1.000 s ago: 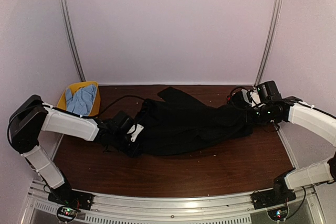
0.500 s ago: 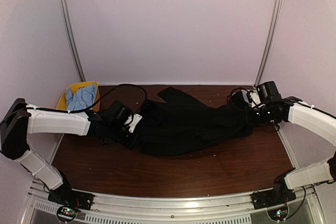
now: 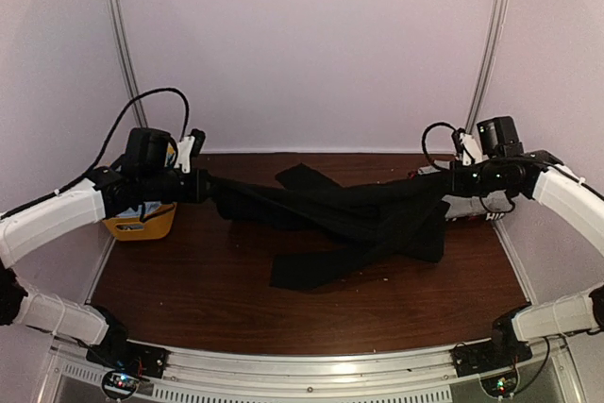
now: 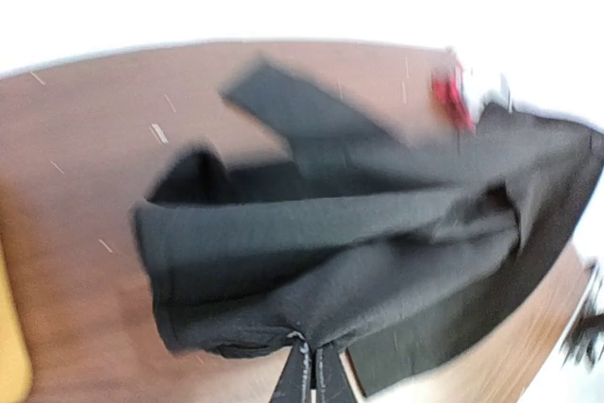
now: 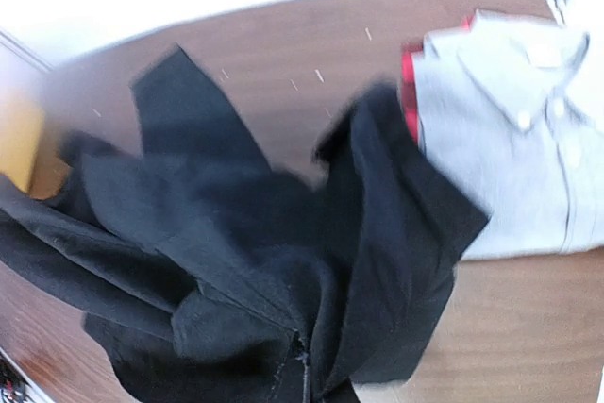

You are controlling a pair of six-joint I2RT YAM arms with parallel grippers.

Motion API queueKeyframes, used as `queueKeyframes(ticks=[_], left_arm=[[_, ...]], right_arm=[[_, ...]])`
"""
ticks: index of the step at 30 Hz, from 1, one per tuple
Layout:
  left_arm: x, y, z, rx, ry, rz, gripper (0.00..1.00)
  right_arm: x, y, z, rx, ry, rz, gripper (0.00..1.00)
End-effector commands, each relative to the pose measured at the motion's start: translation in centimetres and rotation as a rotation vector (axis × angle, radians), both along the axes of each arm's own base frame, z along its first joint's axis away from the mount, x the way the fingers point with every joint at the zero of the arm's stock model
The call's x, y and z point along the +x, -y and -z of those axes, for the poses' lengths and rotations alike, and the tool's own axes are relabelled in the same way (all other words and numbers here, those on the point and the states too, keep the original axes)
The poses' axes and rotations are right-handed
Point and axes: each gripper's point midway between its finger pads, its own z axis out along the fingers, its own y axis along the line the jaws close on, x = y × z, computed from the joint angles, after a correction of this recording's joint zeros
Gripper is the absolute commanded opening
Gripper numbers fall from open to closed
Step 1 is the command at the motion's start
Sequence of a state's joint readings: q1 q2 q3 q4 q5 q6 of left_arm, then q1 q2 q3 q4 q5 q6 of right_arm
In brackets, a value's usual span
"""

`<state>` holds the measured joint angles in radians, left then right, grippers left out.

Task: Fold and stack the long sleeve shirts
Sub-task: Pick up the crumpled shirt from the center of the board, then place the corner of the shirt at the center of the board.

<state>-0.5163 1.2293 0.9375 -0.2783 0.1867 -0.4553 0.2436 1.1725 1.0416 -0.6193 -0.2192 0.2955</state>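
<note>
2 tools [image 3: 202, 186] [image 3: 451, 180] clamped on black shirt [image 3: 349, 219] — right wrist alone shows buttoned grey shirt [image 5: 510, 167]

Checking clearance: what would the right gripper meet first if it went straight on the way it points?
The soft black long sleeve shirt that the right gripper is shut on; beyond it, probably the brown wooden table.

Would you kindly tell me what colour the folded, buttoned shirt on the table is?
Light grey; the folded shirt shows best in the right wrist view.
</note>
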Motion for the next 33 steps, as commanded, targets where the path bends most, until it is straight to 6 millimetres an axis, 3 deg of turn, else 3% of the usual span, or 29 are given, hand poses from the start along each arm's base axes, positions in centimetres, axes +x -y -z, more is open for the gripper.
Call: queueKeyframes(ticks=[1, 4, 8, 12, 16, 19, 21, 23, 27, 33], left_arm=[[1.7, -1.5, -12.4, -0.181, 0.255, -0.062, 0.00], [1.8, -1.4, -17.2, -0.192, 0.343, -0.050, 0.00], [2.2, -1.6, -21.4, -0.183, 0.417, -0.055, 0.00], [2.6, -2.8, -23.8, -0.161, 0.480, -0.101, 0.00], [3.2, -4.6, -23.2, -0.123, 0.472, -0.157, 0.00], [2.9, -3.9, -19.8, -0.120, 0.410, -0.112, 0.00], [2.3, -2.9, -15.9, -0.126, 0.324, -0.055, 0.00], [1.2, -1.9, -10.8, -0.122, 0.205, 0.004, 0.00], [-2.8, -0.3, -0.9, -0.055, 0.009, 0.086, 0.00], [-10.8, 2.1, 8.6, 0.047, -0.230, 0.231, 0.00]], right_arm=[[0.4, -1.2, -8.0, 0.072, 0.159, -0.085, 0.00], [-0.4, -3.2, -12.8, 0.161, 0.247, -0.196, 0.00], [-1.9, -4.7, -17.8, 0.234, 0.345, -0.300, 0.00], [-2.5, -4.3, -20.3, 0.223, 0.410, -0.295, 0.00], [-1.8, -2.8, -21.1, 0.191, 0.430, -0.236, 0.00], [-1.7, -2.5, -21.8, 0.241, 0.454, -0.232, 0.00], [-1.6, -2.5, -22.0, 0.262, 0.457, -0.231, 0.00], [-1.4, -2.2, -21.7, 0.267, 0.447, -0.214, 0.00], [-1.4, -1.3, -20.2, 0.265, 0.411, -0.148, 0.00], [-1.4, 1.6, -15.8, 0.206, 0.333, 0.031, 0.00]])
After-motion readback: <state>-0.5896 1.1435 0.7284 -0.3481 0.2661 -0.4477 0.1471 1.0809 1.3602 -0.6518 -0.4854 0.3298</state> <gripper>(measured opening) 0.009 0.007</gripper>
